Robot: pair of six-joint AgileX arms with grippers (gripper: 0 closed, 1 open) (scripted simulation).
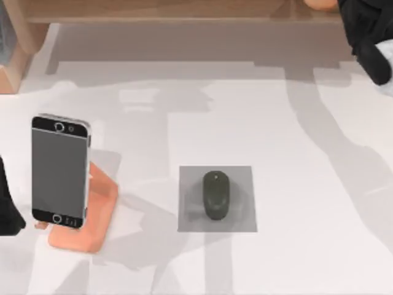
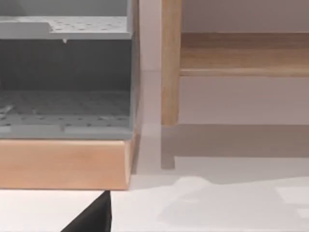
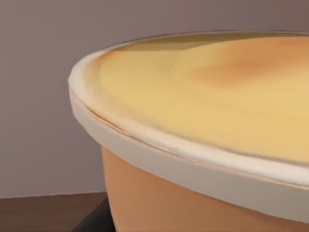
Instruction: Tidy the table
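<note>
The white table [image 1: 307,184] carries a black-and-silver phone [image 1: 60,172] leaning on an orange stand [image 1: 92,215] at the left. A dark mouse [image 1: 216,195] lies on a small grey mat [image 1: 242,218] at the centre. My right gripper [image 1: 347,9] is up at the far right of the wooden shelf [image 1: 184,11], right beside an orange tub [image 1: 320,3]. The right wrist view has that tub [image 3: 217,121] very close, with a pale rim and a yellow top. My left gripper [image 1: 9,209] sits at the table's left edge, beside the phone.
The shelf runs along the back of the table, its wooden post [image 2: 170,63] standing on the tabletop. A grey perforated bin [image 2: 63,87] on a wooden base [image 2: 63,164] sits at the back left. Open tabletop stretches right of the mat.
</note>
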